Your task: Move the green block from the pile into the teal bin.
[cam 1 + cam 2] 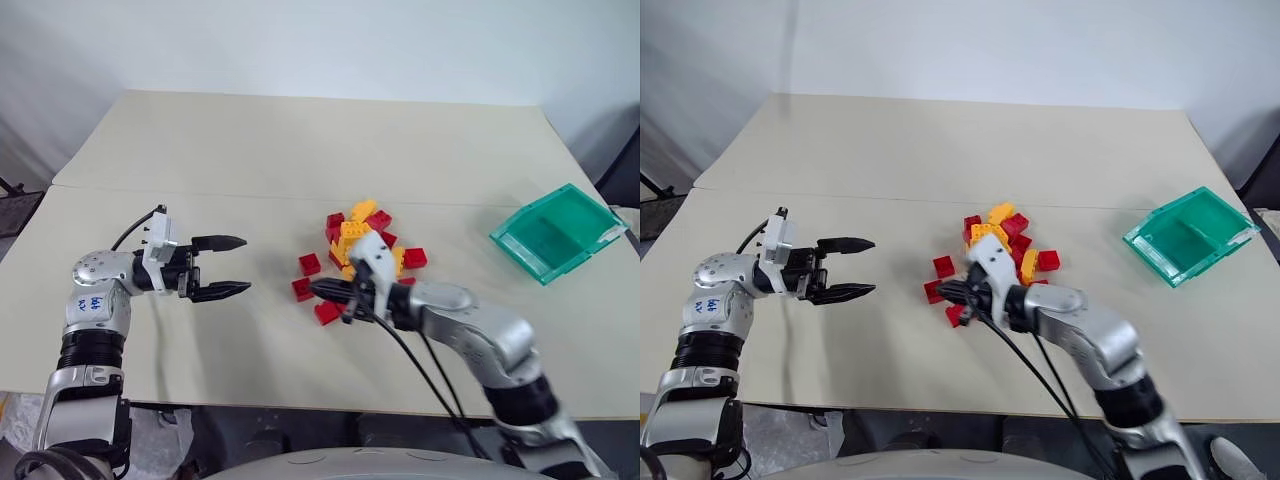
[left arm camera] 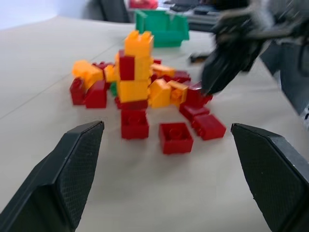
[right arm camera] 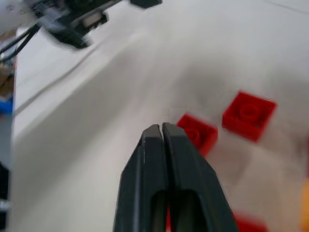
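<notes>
The beige counter (image 1: 250,150) carries the teal bin (image 1: 556,232), well off to the right hand's (image 1: 322,289) right. The pile (image 1: 362,250) of red and yellow bricks lies just beyond that hand, whose fingers are pressed together on nothing. The left hand (image 1: 232,267), spread wide, faces the pile from a distance. A sliver of the green block (image 2: 114,89) peeks from among the bricks.

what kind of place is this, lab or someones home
Probably a robot test lab: a bare beige table against a plain white wall, holding a pile of toy bricks and a teal bin.
</notes>
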